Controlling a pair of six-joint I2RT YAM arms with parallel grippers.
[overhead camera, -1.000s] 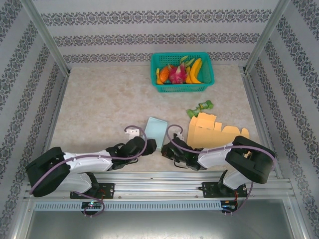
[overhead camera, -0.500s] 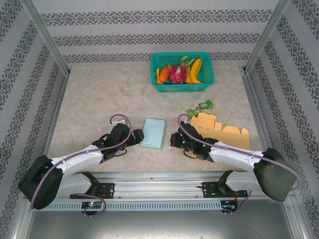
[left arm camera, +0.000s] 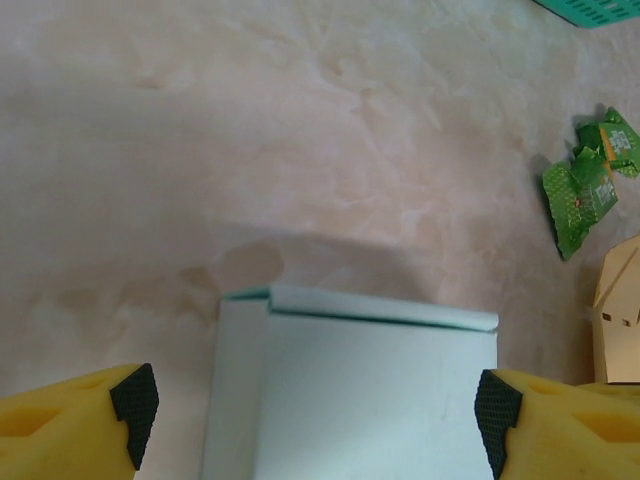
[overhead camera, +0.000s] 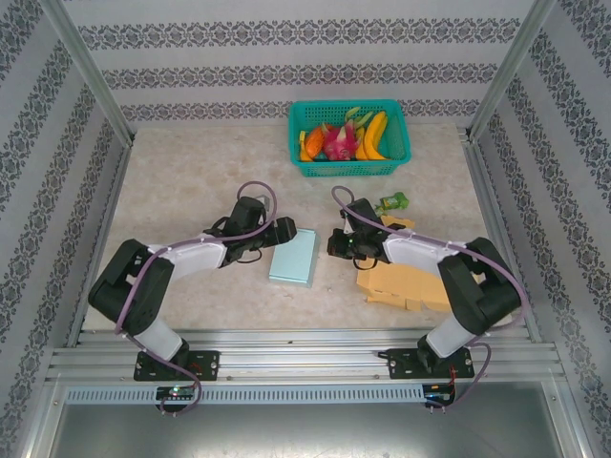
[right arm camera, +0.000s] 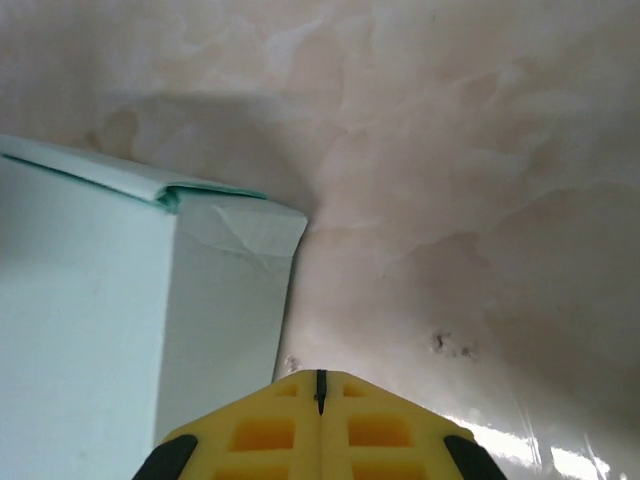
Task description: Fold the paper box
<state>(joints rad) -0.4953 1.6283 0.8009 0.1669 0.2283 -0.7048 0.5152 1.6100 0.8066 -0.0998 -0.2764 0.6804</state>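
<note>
A pale teal paper box (overhead camera: pixel 295 256) lies flat on the table between my two arms. My left gripper (overhead camera: pixel 289 234) is at its far left corner. In the left wrist view this gripper (left arm camera: pixel 316 408) is open and low over the box (left arm camera: pixel 370 390), with one finger (left arm camera: pixel 134 402) off the box's left side and the other at its right edge. My right gripper (overhead camera: pixel 331 246) is just right of the box. In the right wrist view its fingers (right arm camera: pixel 320 395) are pressed shut with nothing between them, beside the box's creased side flap (right arm camera: pixel 225 300).
A flat tan cardboard blank (overhead camera: pixel 420 283) lies under my right arm, near the front edge. A green snack packet (overhead camera: pixel 391 202) lies behind it. A teal basket (overhead camera: pixel 348 168) of toy fruit stands at the back. Metal rails border the table.
Both arms have swung out from the near edge to the box. The box, tilted up a second ago, now lies flat. The tan blank has not moved.
</note>
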